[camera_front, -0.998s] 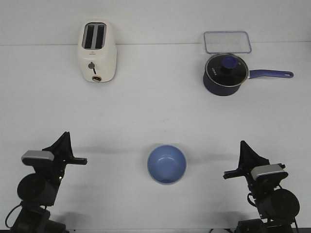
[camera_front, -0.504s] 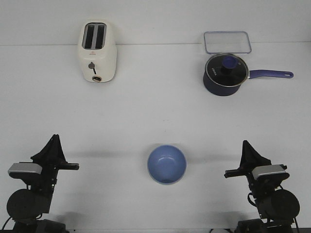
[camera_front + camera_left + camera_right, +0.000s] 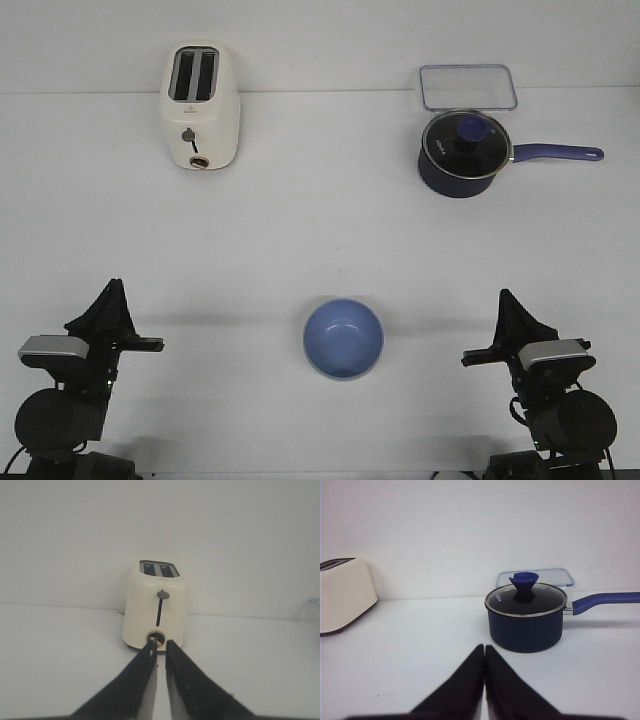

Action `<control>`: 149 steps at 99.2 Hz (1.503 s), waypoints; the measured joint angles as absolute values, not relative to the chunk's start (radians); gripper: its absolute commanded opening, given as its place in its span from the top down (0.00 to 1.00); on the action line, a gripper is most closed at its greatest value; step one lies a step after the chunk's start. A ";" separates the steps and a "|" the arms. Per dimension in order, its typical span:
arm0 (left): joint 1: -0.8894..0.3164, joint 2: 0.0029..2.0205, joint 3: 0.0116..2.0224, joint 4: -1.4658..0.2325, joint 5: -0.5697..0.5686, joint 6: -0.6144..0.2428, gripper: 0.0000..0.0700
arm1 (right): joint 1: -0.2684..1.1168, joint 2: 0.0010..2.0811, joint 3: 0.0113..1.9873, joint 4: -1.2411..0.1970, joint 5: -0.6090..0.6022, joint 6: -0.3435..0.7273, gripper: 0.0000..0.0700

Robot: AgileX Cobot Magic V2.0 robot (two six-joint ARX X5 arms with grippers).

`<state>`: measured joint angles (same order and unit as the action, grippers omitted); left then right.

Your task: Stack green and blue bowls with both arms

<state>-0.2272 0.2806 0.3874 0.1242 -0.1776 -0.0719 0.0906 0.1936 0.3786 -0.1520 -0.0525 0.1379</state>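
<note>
The blue bowl [image 3: 343, 338] stands upright at the front middle of the table, and I see only its blue inside. No green bowl shows on its own in any view. My left gripper [image 3: 112, 296] is at the front left, well away from the bowl, and empty. In the left wrist view, the left gripper [image 3: 161, 645] has its fingers nearly together with a thin slit between them. My right gripper [image 3: 510, 305] is at the front right, also clear of the bowl. In the right wrist view, the right gripper [image 3: 485, 648] has its fingers pressed together.
A cream toaster [image 3: 200, 106] stands at the back left; it also shows in the left wrist view [image 3: 156, 606]. A dark navy saucepan with a glass lid [image 3: 463, 152] is at the back right, its handle [image 3: 560, 153] pointing right. A clear lidded box [image 3: 468, 86] lies behind it.
My left arm drew back to the left between the earliest frame and half a second ago, then held still. The right arm and the blue bowl have not moved.
</note>
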 measured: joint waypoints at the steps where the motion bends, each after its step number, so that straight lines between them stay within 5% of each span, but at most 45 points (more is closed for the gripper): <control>1: -0.227 0.280 0.387 0.121 -0.178 -0.070 0.98 | 0.091 0.194 0.379 -0.152 -0.052 0.138 1.00; 14: -0.141 0.227 0.304 0.146 -0.165 -0.042 0.98 | 0.091 0.194 0.379 -0.152 -0.052 0.138 1.00; 38: -0.023 0.080 0.072 0.195 0.023 -0.039 0.98 | 0.091 0.194 0.379 -0.152 -0.052 0.138 1.00; 149: -0.016 0.006 0.034 0.171 0.022 -0.009 0.98 | 0.091 0.192 0.379 -0.152 -0.052 0.135 1.00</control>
<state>-0.0158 0.0055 0.0341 0.1711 0.0219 -0.0086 0.0906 0.1921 0.3786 -0.1520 -0.0521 0.1352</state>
